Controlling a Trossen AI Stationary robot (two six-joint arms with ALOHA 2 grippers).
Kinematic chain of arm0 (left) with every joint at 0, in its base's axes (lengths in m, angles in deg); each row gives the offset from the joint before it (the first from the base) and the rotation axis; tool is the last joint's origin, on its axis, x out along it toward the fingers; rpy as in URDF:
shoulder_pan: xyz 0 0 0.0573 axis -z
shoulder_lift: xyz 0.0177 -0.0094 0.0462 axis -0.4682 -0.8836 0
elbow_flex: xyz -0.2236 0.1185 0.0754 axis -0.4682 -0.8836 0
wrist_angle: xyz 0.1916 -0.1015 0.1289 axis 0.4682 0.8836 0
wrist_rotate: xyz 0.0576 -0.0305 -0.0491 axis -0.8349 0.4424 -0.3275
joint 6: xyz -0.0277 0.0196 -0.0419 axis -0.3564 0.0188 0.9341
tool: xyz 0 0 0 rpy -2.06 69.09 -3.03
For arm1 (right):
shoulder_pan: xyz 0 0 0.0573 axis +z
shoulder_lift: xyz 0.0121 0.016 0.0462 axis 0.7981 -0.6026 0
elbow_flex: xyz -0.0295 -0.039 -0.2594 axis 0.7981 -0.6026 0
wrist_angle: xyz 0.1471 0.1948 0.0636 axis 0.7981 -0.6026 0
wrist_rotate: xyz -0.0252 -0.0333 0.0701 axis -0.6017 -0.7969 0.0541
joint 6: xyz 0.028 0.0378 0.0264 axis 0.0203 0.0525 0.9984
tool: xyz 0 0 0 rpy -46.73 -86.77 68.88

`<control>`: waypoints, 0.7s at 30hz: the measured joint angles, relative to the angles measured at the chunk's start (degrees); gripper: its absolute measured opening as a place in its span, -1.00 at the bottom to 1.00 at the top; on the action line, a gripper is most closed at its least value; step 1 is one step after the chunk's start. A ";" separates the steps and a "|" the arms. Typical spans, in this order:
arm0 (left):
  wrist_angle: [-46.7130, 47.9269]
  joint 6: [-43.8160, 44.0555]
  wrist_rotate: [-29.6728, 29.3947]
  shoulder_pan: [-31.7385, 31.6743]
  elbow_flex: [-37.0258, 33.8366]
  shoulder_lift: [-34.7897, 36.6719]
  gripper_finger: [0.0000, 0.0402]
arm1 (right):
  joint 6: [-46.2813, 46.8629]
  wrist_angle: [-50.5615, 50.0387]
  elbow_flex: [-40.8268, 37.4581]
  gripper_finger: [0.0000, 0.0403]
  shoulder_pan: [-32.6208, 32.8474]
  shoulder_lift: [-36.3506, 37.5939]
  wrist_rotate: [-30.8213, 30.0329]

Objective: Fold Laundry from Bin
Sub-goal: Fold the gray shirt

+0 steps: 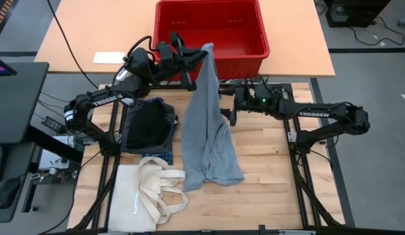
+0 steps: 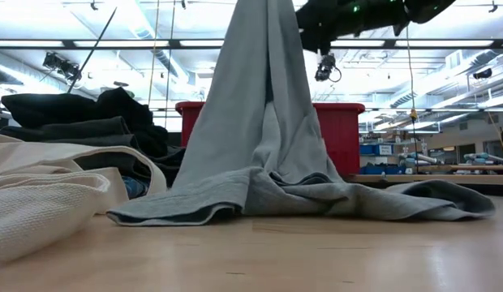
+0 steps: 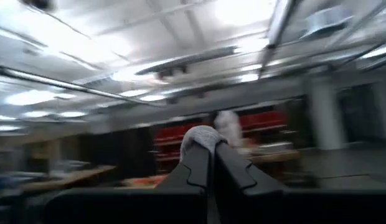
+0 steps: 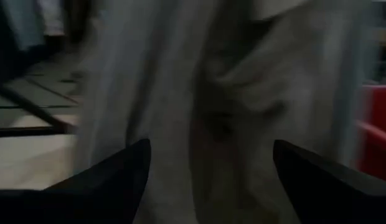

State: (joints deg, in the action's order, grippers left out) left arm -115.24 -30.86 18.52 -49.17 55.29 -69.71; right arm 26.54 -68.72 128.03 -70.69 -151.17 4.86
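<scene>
Wooden table is carrying your grey garment (image 1: 212,140), which your left gripper (image 1: 204,57) is pinching by one end in front of the red bin (image 1: 255,39) so it drapes long, while your right gripper (image 1: 230,104) is waiting beside it, spread wide.

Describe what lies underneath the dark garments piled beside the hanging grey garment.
Under the pile of dark garments, only a strip of blue plaid fabric shows at its near edge, close to the cream canvas tote bag. Anything else beneath is covered.
</scene>
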 joint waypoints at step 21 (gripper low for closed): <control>-17.98 6.75 -10.76 -1.51 0.00 -4.43 -0.92 | 17.24 -2.96 0.00 0.72 -2.45 -0.26 21.18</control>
State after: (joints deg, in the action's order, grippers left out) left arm -133.22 -24.11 7.76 -50.68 55.29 -74.13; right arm 43.78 -71.68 128.03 -73.14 -151.44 26.03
